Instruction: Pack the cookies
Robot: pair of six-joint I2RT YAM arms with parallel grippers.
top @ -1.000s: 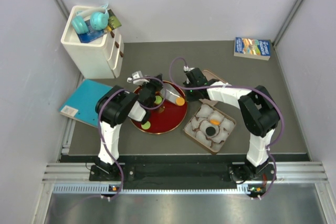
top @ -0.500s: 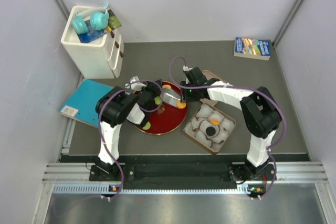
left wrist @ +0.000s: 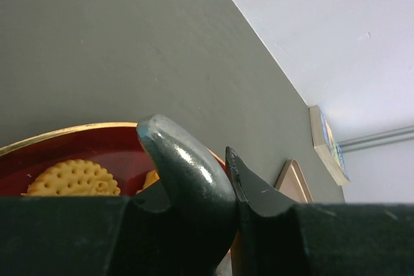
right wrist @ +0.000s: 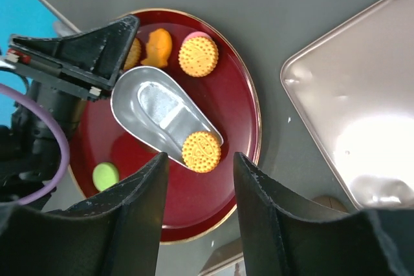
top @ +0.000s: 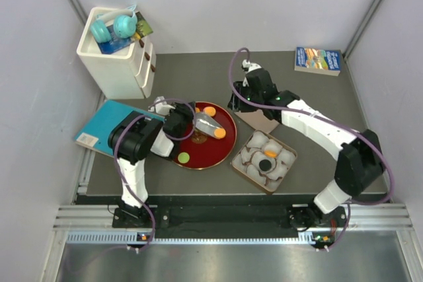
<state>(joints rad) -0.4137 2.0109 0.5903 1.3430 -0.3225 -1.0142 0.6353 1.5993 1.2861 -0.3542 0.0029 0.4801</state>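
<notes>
One orange cookie (right wrist: pixel 201 151) on the left gripper's (right wrist: pixel 107 63) clamped scoop (right wrist: pixel 162 111), just beyond right gripper's (right wrist: pixel 199 166) parted fingers (right wrist: pixel 139 211).

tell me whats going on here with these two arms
Cookies are being packed from the red plate into the tray of paper cups. The left hand holds a metal scoop flat on the plate, with an orange cookie at its tip. The right hand hangs open and empty, pointed at that cookie. Two cookies already sit in the tray; several more, orange and green, lie on the plate.
</notes>
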